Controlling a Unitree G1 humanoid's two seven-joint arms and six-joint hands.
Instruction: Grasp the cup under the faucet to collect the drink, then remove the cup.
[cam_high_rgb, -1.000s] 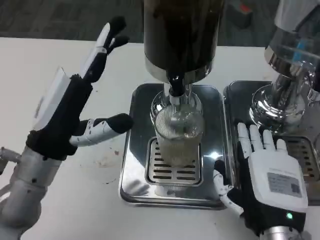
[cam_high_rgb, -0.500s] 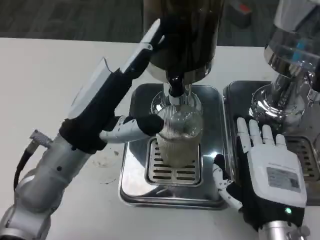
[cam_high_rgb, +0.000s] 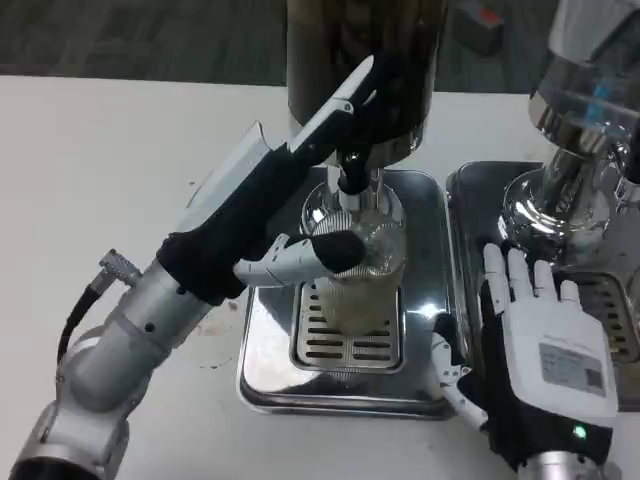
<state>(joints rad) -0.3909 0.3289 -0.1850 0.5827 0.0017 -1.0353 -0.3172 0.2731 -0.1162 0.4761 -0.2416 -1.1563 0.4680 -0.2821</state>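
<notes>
Single head view, looking steeply down, close over white table (cam_high_rgb: 120, 150).

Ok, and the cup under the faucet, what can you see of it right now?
The cup is clear and ribbed, plastic by the look of it, standing upright on the slotted grate of the steel drip tray, right below the dispenser's faucet. Its lower part looks pale and cloudy; how full it is can't be judged. The left hand has its black-tipped thumb across the cup's left front, with its fingers reaching up past the far side. The right hand lies apart from it.
</notes>
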